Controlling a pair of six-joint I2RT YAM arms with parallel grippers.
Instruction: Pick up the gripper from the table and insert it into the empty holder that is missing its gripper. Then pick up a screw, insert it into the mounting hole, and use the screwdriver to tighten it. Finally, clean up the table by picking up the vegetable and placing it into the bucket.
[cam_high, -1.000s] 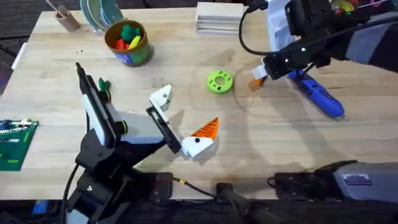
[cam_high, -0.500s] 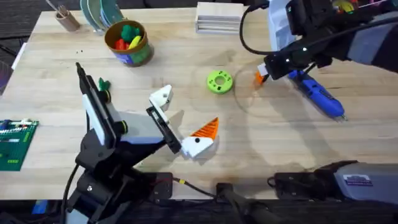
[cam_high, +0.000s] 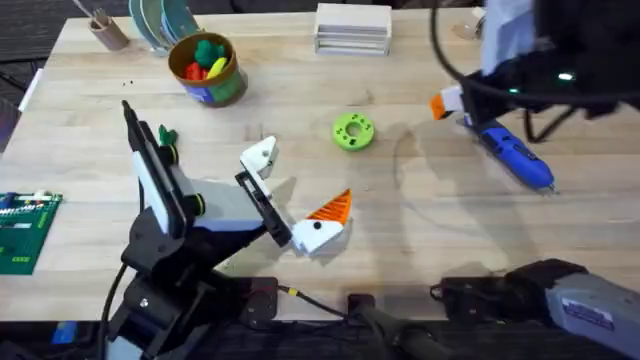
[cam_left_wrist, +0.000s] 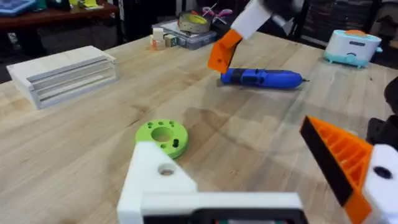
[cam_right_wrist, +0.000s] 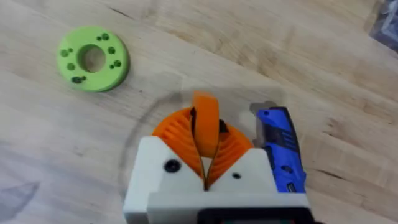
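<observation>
Right wrist view shows our right gripper (cam_right_wrist: 206, 163) with its ribbed orange pads pinched on the small loose orange gripper finger (cam_right_wrist: 205, 127), held above the wooden table (cam_right_wrist: 298, 74) just beside the slim blue pen-shaped screwdriver (cam_right_wrist: 281, 149). Overhead, our left gripper (cam_high: 290, 195) sits spread wide and empty, its plain white blocky holder (cam_high: 259, 157) near the bright green flat ring (cam_high: 352, 131).

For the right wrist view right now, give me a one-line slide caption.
Right gripper shut on the orange gripper finger, raised above the table beside the blue screwdriver.
</observation>
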